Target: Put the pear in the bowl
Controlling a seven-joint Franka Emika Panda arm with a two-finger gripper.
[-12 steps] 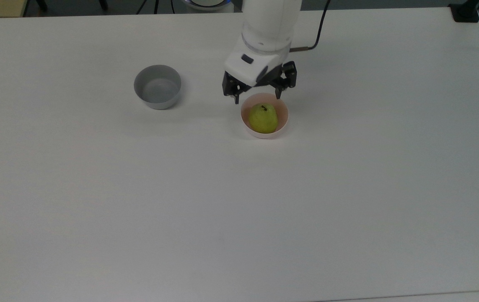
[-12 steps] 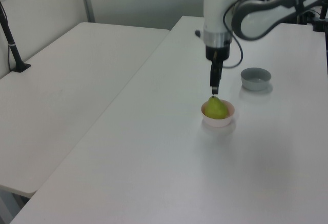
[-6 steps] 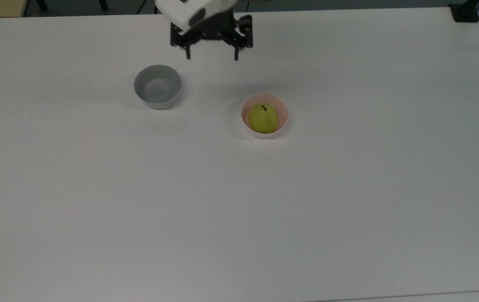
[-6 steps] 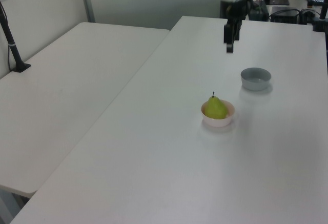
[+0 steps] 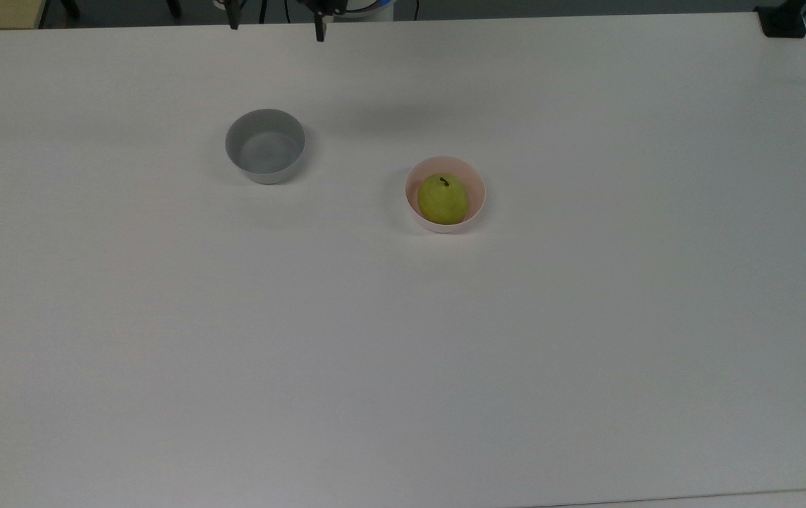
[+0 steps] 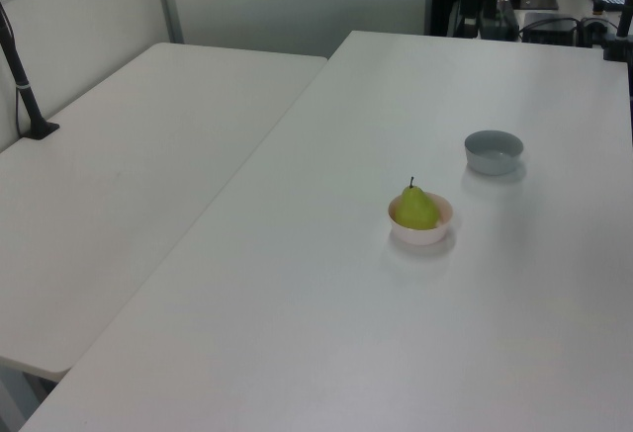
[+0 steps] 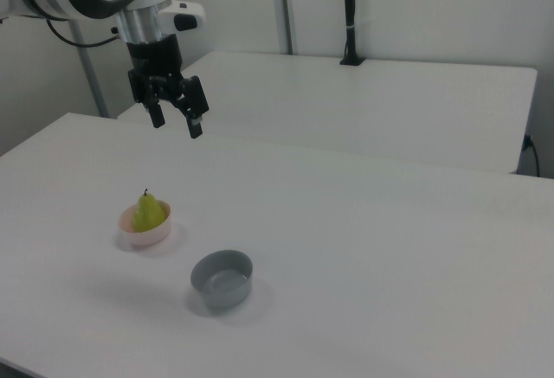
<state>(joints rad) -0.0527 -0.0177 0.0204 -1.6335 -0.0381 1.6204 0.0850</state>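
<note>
While bowled, pear (image 7: 149, 211) below parted jaws

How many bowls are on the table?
2. The pink bowl sits near the table's middle with the pear inside it. The grey bowl stands apart, toward the top view's left.

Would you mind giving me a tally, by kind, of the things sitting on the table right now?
Bowls: 2, a pale pink bowl and a grey bowl
Fruit: 1, the pear, sitting stem up inside the pink bowl
Total: 3
</note>
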